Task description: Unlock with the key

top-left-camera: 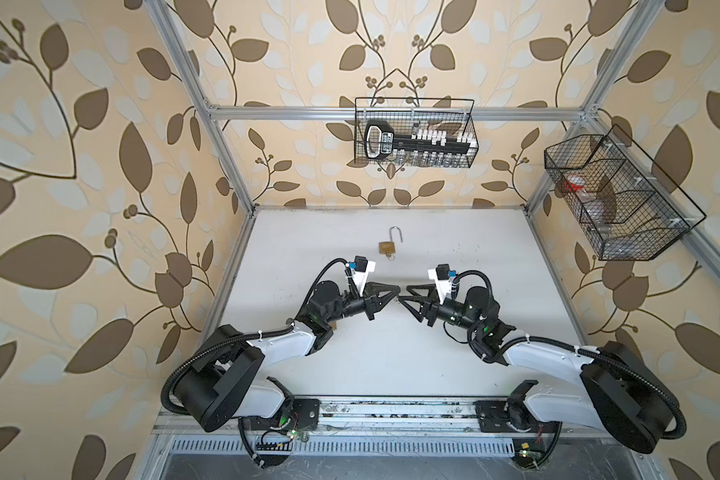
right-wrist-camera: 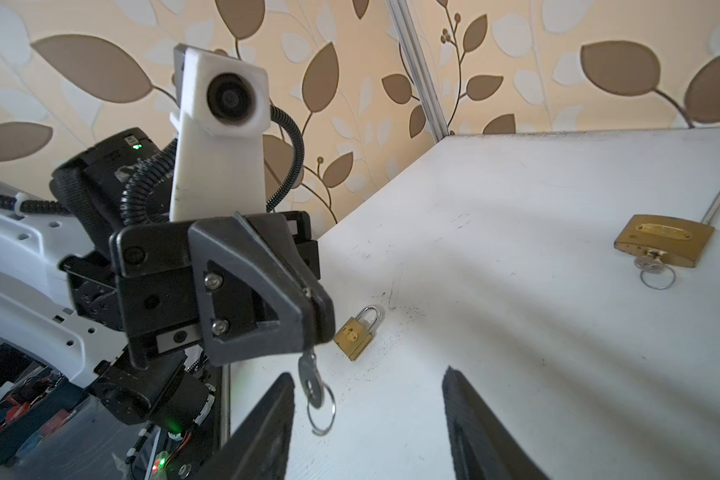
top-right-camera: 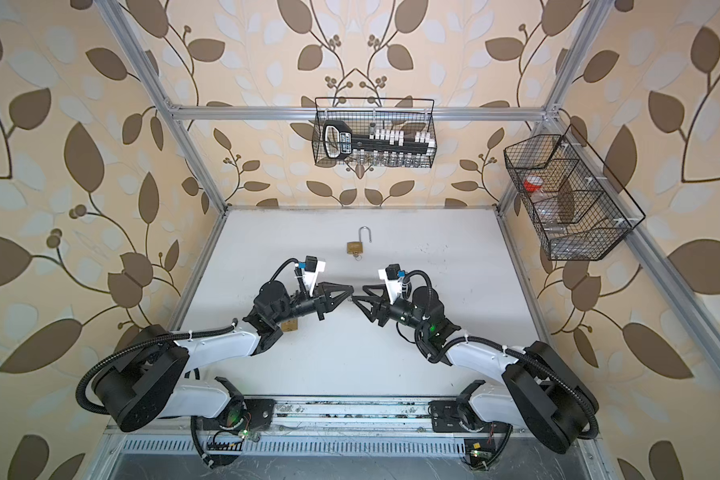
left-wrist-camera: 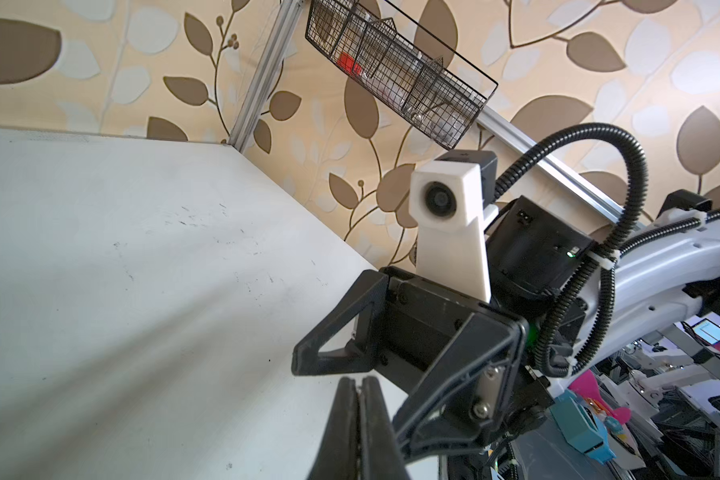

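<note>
The left gripper's (right-wrist-camera: pixel 314 324) jaws are pressed together on the top of a small silver key (right-wrist-camera: pixel 308 372), which hangs from the tips with its key ring (right-wrist-camera: pixel 323 409) dangling below. The right gripper's (right-wrist-camera: pixel 366 378) jaws are spread, one finger just beside the hanging key. In both top views the two grippers meet tip to tip at the middle of the white table (top-left-camera: pixel 454 353). A small padlock (right-wrist-camera: pixel 356 334), shackle closed, lies flat on the table near the key. In a top view it peeks out from under the left arm, left of centre. A large padlock (top-left-camera: pixel 386 247) lies in the upper middle, shackle swung open, a second key (right-wrist-camera: pixel 649 264) in its keyhole.
</note>
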`<state>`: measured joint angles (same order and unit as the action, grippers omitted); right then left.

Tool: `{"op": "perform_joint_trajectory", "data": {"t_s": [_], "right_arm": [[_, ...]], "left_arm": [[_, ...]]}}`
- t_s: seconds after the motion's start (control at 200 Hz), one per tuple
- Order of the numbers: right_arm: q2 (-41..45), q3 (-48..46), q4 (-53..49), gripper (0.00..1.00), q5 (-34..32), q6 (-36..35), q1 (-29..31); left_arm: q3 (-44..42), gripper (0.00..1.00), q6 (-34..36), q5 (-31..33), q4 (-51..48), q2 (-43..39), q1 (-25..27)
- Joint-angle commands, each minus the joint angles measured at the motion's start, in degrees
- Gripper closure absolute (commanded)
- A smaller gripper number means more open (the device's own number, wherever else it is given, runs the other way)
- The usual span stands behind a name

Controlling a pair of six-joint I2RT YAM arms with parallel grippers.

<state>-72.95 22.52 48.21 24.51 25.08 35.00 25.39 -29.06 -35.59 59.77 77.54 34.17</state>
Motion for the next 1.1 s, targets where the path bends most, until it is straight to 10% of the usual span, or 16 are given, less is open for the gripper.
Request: {"op": "perform_joint_trajectory", "data": {"t_s": [0.0,0.755,1.095], "right_arm": [[-1.02,2.27,0.76,0.43,1.77,-0.33,0.74],[-3.78,4.59,-0.74,0.77,3.61,0.05,1.48],[-3.87,4.59,-0.66,0.72,4.05,0.40,1.06]], "left_arm": [[1.86,1.00,-0.82,-1.57,3.68,-0.15,0.37],[1.41,1.00,-1.36,-1.44,5.62,0.12,0.39],[-0.07,1.00,-0.21,2.37,4.48,-2.31,0.37]]}}
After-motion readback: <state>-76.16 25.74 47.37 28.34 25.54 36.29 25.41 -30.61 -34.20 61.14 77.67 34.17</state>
